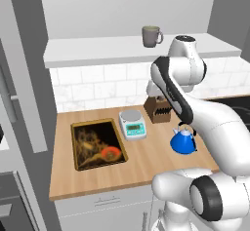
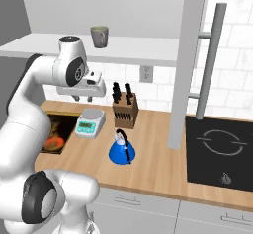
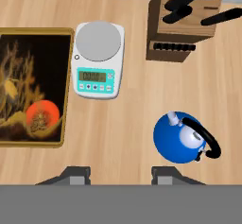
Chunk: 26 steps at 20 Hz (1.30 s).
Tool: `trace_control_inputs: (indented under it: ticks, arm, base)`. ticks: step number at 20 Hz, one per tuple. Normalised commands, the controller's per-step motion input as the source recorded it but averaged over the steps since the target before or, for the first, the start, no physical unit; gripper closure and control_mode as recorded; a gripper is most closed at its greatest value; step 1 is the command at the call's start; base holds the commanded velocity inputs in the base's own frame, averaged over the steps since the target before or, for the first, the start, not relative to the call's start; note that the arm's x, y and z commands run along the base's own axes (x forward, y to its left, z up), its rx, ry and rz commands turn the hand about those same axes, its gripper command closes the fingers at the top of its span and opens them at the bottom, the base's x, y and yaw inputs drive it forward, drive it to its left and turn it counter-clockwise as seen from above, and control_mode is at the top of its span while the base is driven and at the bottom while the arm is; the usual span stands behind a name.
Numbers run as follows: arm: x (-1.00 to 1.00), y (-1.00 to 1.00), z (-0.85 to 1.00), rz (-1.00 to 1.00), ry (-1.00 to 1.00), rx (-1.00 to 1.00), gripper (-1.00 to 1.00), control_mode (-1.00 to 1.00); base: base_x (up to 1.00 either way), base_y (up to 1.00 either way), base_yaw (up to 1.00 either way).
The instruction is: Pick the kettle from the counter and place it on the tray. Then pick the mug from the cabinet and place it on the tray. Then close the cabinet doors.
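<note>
Here the kettle (image 3: 182, 138) stands on the counter (image 3: 127, 124), ungrasped.

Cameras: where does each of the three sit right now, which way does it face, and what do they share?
Left base view: behind the arm to its left, looking down over the counter, tray and mug; the white arm rises lower right.
Right base view: behind to its right, facing the kettle, knife block and stovetop; arm lower left.
Hand view: above the counter, looking down; tool tips at bottom, apart.
All three share kettle, scale and tray.
</note>
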Motion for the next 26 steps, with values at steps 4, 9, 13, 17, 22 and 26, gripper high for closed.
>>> trace_control_inputs:
  ticks: [4,9,13,17,22,26]
  arm:
    - [-0.11,-0.02,-0.08,0.0,0.0,-0.05,-1.0,-1.0]
    - [-0.45,-0.31,-0.27,0.0,-0.06,-0.01,-1.0,-1.0]
    - [-0.43,-0.73,-0.39,0.0,-0.05,0.1,-1.0,-1.0]
    - [-0.15,-0.85,-0.43,0.0,0.0,0.13,-1.0,-1.0]
    - [0.17,-0.76,-0.47,0.04,0.08,0.06,-1.0,-1.0]
    - [0.53,-0.21,-0.38,0.05,0.12,-0.04,-1.0,-1.0]
  base:
    - [0.0,0.0,0.0]
    - [0.0,0.0,0.0]
    - [0.0,0.0,0.0]
    - [0.0,0.0,0.0]
    - [0.0,0.0,0.0]
    - [0.0,0.0,0.0]
